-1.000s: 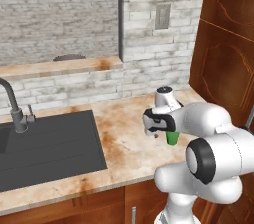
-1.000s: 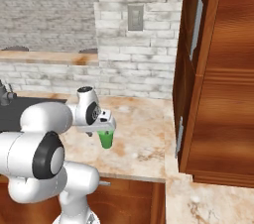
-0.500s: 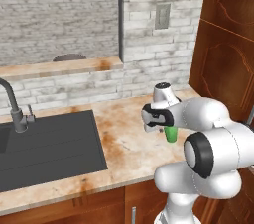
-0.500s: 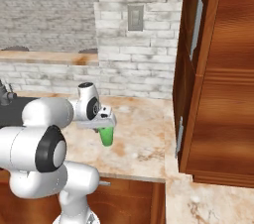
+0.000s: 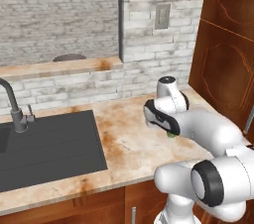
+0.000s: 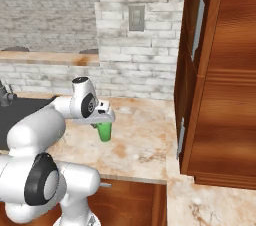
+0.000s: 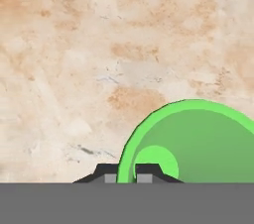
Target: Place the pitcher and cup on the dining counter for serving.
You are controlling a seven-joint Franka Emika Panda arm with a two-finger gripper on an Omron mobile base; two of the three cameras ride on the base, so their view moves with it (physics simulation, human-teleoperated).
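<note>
The cup [image 6: 104, 132] is small and bright green and is held upright just above the stained stone counter by the sink. My gripper [image 6: 102, 121] points down over it and is shut on its rim. In the hand view the fingertips [image 7: 111, 177] pinch the near wall of the cup [image 7: 198, 143], one inside and one outside. From the left base view a sliver of the cup [image 5: 172, 134] peeks out below the gripper [image 5: 166, 128]. The cup's base no longer touches the counter. The dining counter [image 5: 59, 67] shows beyond the low brick wall. The pitcher is out of view.
A black sink [image 5: 44, 143] with a dark faucet [image 5: 12, 106] lies left of the cup. Tall wooden cabinets [image 6: 220, 70] stand close on the right. A brick wall with a socket [image 5: 162, 16] backs the counter. A dark stool top [image 5: 69, 57] shows behind the dining counter.
The jaws have closed from wide open onto the cup's rim. The hand and cup have moved up together.
</note>
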